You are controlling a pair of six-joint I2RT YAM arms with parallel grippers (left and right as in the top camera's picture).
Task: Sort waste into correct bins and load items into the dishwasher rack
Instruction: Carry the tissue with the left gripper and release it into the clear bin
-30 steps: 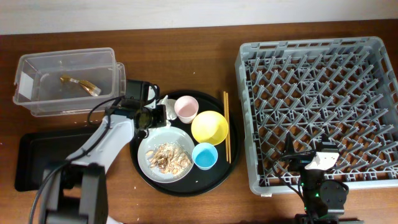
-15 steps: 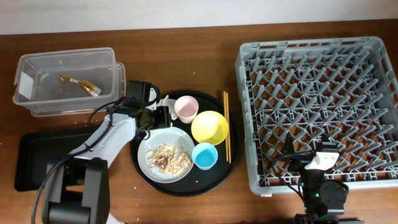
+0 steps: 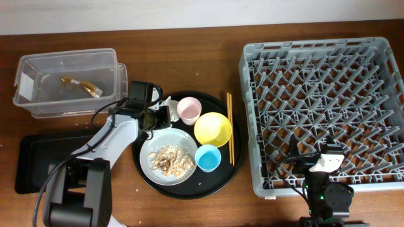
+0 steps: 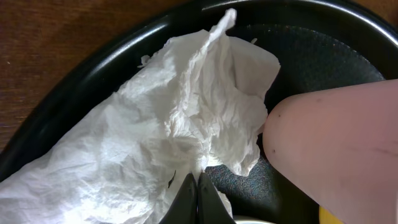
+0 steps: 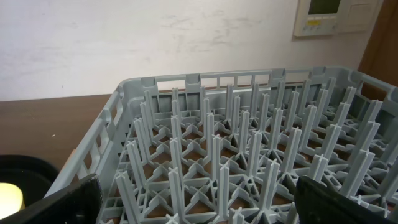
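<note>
Overhead first: my left gripper (image 3: 159, 118) sits at the far-left rim of the round black tray (image 3: 189, 186), right at the crumpled napkin (image 3: 166, 102) and just left of the pink cup (image 3: 189, 110). The yellow bowl (image 3: 213, 128), blue cup (image 3: 207, 157) and plate (image 3: 181, 138) of food scraps (image 3: 169, 159) share that tray. The chopsticks (image 3: 230, 129) lie along its right side. The rack (image 3: 322, 88) stands to the right, and the clear tub (image 3: 69, 60) is far left.

Left wrist: the fingertips are pressed together against the napkin's near edge (I cannot tell whether any paper is caught).

Right wrist: my right gripper (image 5: 205, 200) is spread wide over the rack's near edge.
</note>
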